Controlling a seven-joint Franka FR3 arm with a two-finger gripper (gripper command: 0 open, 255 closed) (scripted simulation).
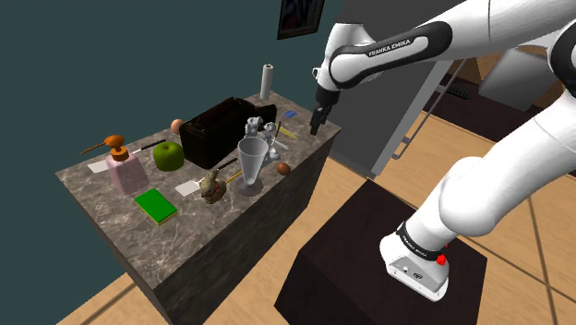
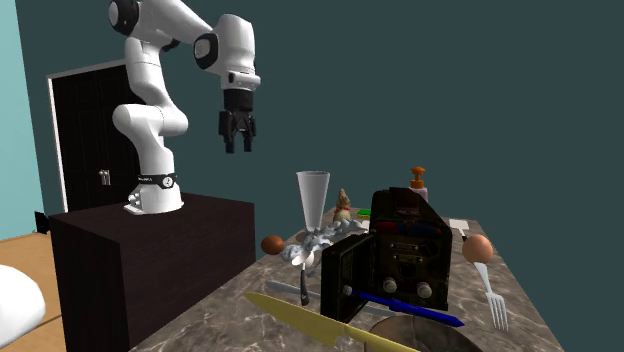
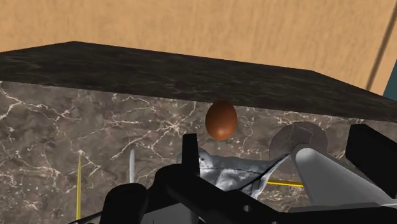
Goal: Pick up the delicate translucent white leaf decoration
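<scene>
— So where is the leaf decoration [image 1: 261,128]?
— On the marbled counter [image 1: 100,198], at the foot of the clear stemmed glass [image 1: 251,159] and just beside the black box [image 1: 214,131]. It looks silvery white and crinkled. A brown egg [image 1: 283,169] lies near it, toward the counter's edge.
— And the hand [image 2: 237,148]?
— Up in the air, well apart from the leaf decoration, touching nothing. In the second exterior view it hangs to the left of the stemmed glass, higher than its rim, fingers pointing down.
— Open or closed?
— Open. Its two black fingers stand apart with nothing between them.
— What does the wrist view give?
— The leaf decoration lies ahead of the fingers, with the brown egg just beyond it.
</scene>
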